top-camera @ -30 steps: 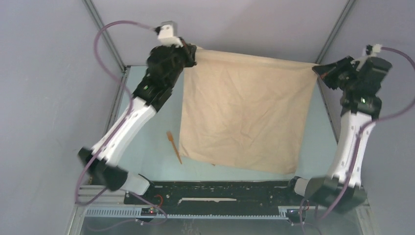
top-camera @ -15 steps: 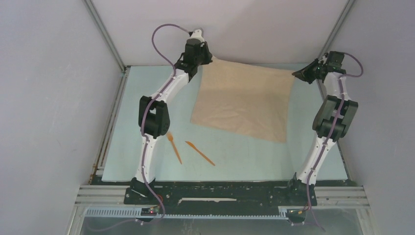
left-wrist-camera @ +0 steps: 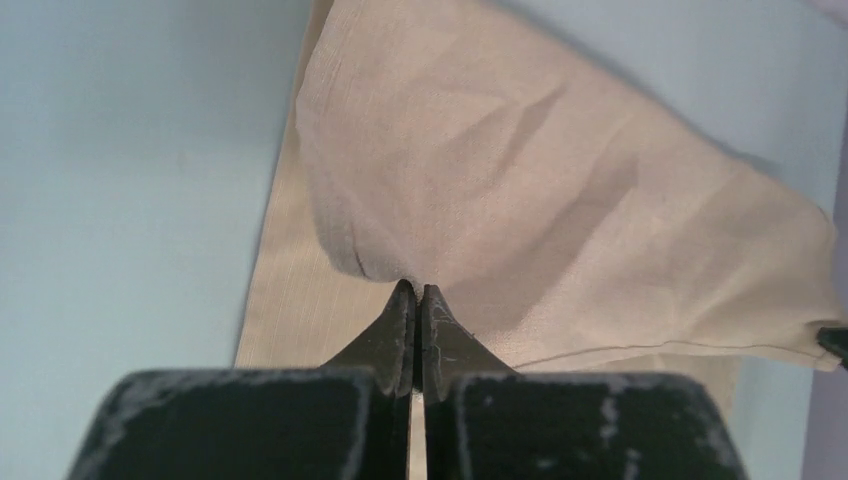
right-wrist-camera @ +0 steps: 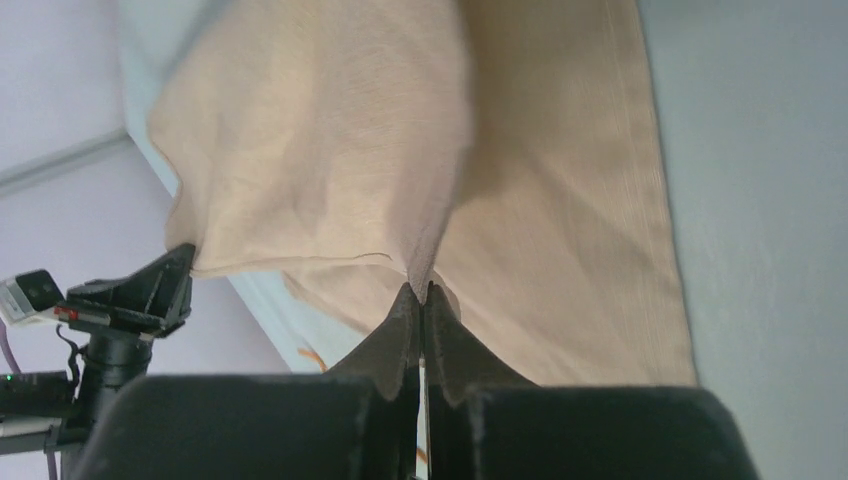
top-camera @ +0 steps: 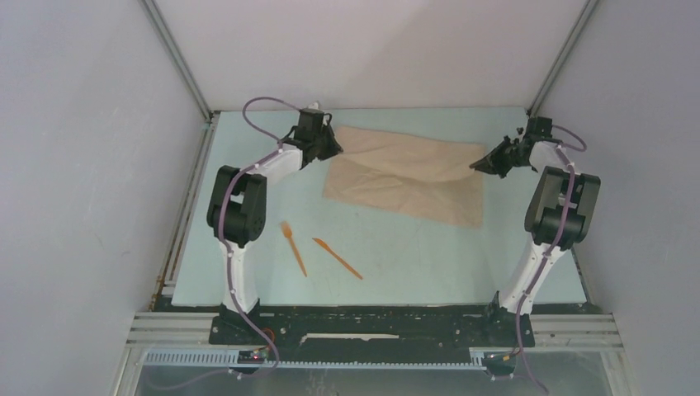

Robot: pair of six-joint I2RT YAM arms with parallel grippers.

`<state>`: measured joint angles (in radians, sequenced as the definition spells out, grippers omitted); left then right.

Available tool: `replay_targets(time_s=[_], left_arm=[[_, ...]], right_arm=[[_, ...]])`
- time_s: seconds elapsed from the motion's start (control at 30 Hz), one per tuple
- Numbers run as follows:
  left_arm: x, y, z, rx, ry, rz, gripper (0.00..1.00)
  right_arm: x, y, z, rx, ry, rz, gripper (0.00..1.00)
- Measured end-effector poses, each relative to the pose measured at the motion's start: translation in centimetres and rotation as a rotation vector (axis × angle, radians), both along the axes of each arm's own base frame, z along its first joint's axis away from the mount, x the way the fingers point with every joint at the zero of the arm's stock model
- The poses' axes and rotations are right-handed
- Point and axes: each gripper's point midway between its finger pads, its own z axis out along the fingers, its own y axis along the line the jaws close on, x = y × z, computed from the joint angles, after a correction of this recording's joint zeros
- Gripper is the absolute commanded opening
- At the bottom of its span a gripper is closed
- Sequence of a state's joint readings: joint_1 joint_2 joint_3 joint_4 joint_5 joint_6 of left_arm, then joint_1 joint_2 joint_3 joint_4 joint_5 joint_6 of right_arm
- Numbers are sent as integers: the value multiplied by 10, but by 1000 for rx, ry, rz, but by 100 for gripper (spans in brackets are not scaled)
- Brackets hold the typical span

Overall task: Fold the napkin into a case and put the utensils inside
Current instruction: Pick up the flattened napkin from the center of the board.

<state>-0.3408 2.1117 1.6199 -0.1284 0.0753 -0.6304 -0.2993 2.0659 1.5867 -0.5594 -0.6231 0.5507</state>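
Napkin [top-camera: 404,177]: beige cloth on far half of table [top-camera: 413,256], partly doubled over itself; left gripper [top-camera: 337,150]: jaws pinched tight on its left corner; right gripper [top-camera: 477,165]: jaws pinched tight on its right corner; fork [top-camera: 292,246] and knife [top-camera: 337,258]: orange, side by side on the table, nearer than the cloth, apart from it.

I run two arms of one build: the left arm [top-camera: 234,264] in the left half of the frame, the right arm [top-camera: 536,268] in the right half. Each has white links, chunky black joint housings and a black base at the bottom edge. A purple cable [top-camera: 266,100] trails along each. Up close, the fingers [left-wrist-camera: 395,335] are black wedges tapering to points, flecked with pale scuffs.
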Motion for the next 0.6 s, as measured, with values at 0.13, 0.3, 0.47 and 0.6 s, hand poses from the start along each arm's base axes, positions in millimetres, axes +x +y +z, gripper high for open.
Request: replay_targets(time_s=[0.13,0.3,0.47,0.6], left_arm=[[-50,11,-19,-26,97,32,0],[-89,17,-41,-36,165,45,0],[-107,23,-61,-19,213,49,0],[-113,25,-62,-16,218,50,0]], right_arm=[[-51,16,-24,13,92,4,0],[-88,23,-45,1,161,6,0],[-100,19,-45,-40,147,1,0],[-108,12,-40,-88,123,-10,0]])
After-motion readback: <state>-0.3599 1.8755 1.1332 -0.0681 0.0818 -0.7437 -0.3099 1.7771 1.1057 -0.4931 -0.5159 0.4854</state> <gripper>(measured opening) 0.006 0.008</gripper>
